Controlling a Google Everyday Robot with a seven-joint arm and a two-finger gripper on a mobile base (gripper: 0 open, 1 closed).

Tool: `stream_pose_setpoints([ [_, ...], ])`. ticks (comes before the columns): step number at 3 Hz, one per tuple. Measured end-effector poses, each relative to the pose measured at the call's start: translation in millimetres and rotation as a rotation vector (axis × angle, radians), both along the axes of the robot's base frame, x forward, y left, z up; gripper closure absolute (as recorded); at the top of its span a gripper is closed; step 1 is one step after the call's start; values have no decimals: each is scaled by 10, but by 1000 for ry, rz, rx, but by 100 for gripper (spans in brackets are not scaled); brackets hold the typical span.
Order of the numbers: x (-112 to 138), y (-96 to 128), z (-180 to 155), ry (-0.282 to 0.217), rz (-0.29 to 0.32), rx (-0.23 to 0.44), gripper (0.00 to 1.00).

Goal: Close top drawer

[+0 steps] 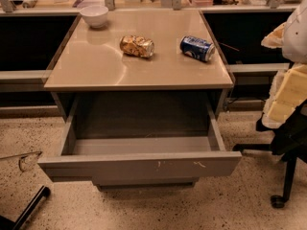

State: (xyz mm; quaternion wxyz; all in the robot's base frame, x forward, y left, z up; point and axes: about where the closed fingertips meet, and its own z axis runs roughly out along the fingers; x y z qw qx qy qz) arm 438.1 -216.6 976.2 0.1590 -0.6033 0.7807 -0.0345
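Nearest you is the scuffed front of the top drawer (139, 166), pulled well out from under the surface (96, 66). Behind the drawer, that surface carries a bowl (94, 15), a crushed can (137, 46) and a blue can (197, 48). Your tool is in view at the right edge, wide open. Judgement: closing has not begun. Bring the tool to the middle of the drawer front and push squarely inward.

Pincer in view at right; right edge cuts off chair (289, 169).
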Motion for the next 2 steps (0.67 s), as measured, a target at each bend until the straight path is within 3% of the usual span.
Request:
stream_pose_setpoints([
  [1, 0, 0, 0, 0, 0, 0, 0],
  [2, -111, 13, -267, 36, -9, 24, 0],
])
